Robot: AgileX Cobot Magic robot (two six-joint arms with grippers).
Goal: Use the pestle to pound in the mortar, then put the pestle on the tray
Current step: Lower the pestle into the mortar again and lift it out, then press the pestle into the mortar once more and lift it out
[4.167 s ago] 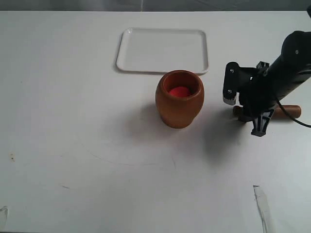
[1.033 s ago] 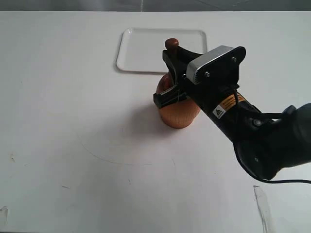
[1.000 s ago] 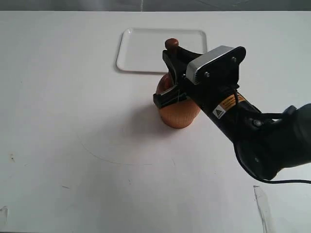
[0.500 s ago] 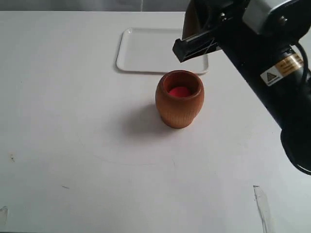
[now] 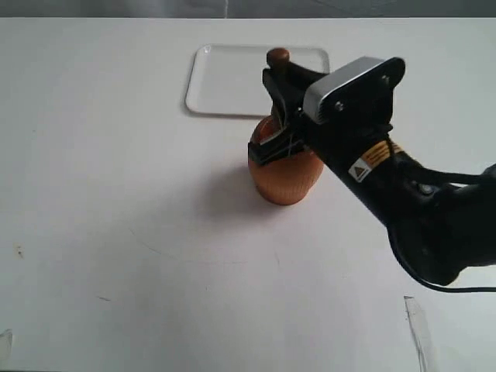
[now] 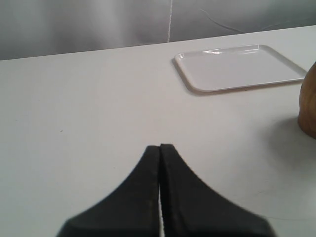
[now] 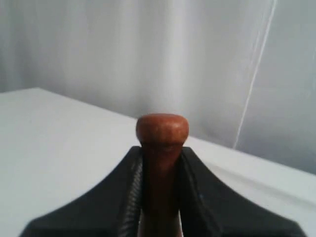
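The reddish-brown mortar stands mid-table, its mouth covered by my right gripper. That gripper is shut on the pestle, which stands upright with only its knob showing above the fingers; its lower end is hidden, so I cannot tell how deep it sits in the mortar. In the right wrist view the pestle is clamped between the two black fingers. The white tray lies just behind the mortar. My left gripper is shut on nothing, away from the mortar's edge, with the tray beyond.
The right arm's body slants across the table's right side. A strip of clear tape lies near the front right. Faint scuff marks cross the white table in front of the mortar.
Half a second ago the right gripper was raised high, leaving the mortar's mouth and its red contents exposed. It has since come back down over the mortar with the pestle. The left gripper shows no change.
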